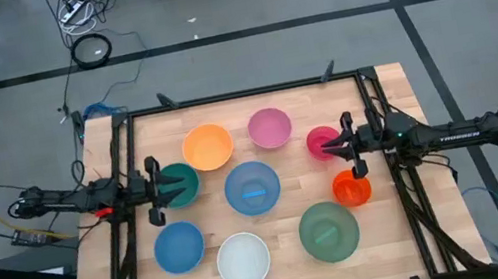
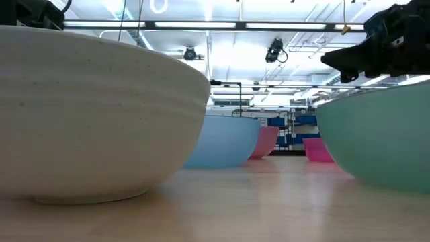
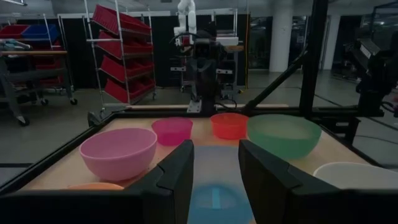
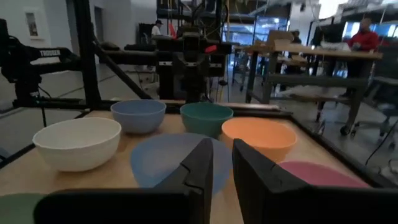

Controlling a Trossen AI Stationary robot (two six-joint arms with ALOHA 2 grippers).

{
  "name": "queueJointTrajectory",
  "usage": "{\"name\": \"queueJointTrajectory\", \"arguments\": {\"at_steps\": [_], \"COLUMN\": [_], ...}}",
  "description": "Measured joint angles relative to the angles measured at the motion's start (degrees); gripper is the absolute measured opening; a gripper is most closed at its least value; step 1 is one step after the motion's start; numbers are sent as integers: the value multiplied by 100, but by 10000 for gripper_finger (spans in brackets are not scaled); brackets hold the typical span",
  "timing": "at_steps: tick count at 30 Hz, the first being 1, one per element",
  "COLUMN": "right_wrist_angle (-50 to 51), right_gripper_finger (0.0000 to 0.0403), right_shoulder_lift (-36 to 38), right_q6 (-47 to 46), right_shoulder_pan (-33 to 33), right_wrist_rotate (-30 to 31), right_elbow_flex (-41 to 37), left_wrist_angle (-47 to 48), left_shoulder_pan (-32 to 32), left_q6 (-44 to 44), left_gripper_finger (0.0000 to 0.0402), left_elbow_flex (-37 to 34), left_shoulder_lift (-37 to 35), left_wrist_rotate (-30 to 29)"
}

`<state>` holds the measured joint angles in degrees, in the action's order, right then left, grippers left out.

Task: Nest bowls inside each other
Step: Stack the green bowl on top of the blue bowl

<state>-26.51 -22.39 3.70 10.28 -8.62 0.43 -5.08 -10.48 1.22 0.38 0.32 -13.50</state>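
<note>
Nine bowls stand apart, each on its base on the wooden table: orange (image 1: 208, 146), pink (image 1: 269, 128), magenta-red (image 1: 322, 141), teal green (image 1: 183, 185), a blue one in the middle (image 1: 253, 187), a second blue one (image 1: 179, 247), white (image 1: 243, 260), sage green (image 1: 328, 232) and small orange-red (image 1: 351, 188). My left gripper (image 1: 173, 185) hangs level above the teal bowl, pointing toward the table's right, fingers open (image 3: 214, 180) and empty. My right gripper (image 1: 330, 149) hangs level above the magenta-red bowl, pointing left, its fingers (image 4: 222, 168) a narrow gap apart with nothing between.
A black frame (image 1: 241, 93) runs along the table's far edge and down both sides under the arms. In the low view the white bowl (image 2: 94, 114) and sage bowl (image 2: 383, 134) stand close to the near edge. Bare wood shows between the bowls.
</note>
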Motion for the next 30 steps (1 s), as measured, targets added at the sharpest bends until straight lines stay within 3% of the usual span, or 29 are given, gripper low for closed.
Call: {"name": "queueJointTrajectory", "arguments": {"at_steps": [16,20,24,30], "right_wrist_angle": [-1743,-2055,-1589,526], "right_gripper_finger": [51,51,51,51], "right_shoulder_lift": [0,3,-50,-497], "right_q6": [-621,-1643,-1960,-1587], "right_shoulder_pan": [-2,-2,0,-146], "right_wrist_rotate": [2,142,292,325], "right_elbow_flex": [19,253,569,1662], "left_wrist_angle": [-2124,-2487,-2187,-1007], "left_shoulder_pan": [-1,-2,-2,-2], "left_q6": [-10,10,105,-157], "left_gripper_finger": [136,136,136,136], "left_elbow_flex": [0,2,151,801], "left_shoulder_lift": [-2,-2,33,579], "left_wrist_rotate": [0,-4,-291,-603]}}
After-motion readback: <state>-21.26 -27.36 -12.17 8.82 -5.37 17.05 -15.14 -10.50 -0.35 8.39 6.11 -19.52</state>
